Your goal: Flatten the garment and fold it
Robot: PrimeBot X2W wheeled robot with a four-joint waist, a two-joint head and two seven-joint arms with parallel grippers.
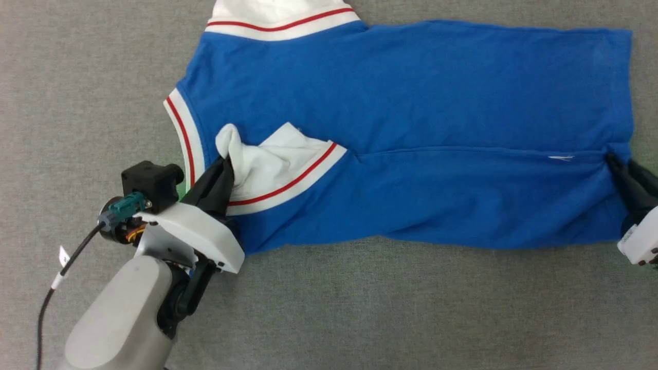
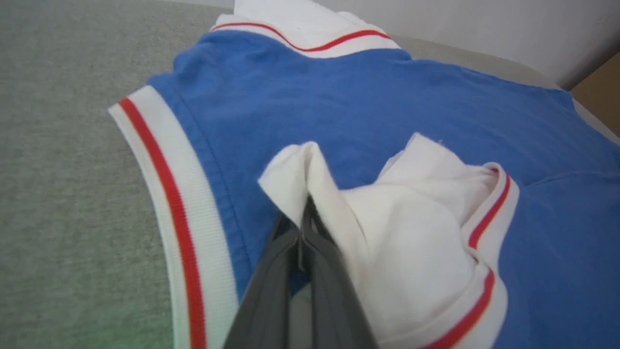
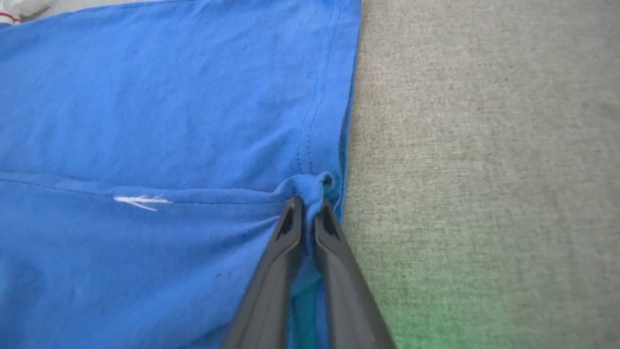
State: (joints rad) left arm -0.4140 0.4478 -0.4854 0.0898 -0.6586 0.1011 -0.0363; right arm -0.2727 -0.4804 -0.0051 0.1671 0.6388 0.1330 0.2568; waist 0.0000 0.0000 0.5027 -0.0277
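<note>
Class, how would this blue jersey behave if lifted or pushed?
Probably floppy: the white sleeve bunches into soft folds where the left pincer pinches it. Likely light: the right pincer gathers the hem with a fingertip pinch. Pushed, the garment would probably wrinkle rather than slide.

The left arm (image 1: 123, 313) is a smooth, pale grey tube with a white shell (image 1: 200, 231) at its wrist. At ten o'clock from the shell sits a small black box (image 1: 151, 182) with a teal plug (image 1: 126, 205). A black cable (image 1: 82, 246) with a white tag (image 1: 63, 255) hangs from it. The left claw (image 1: 224, 167) and right claw (image 1: 614, 160) have long dark fingers.
</note>
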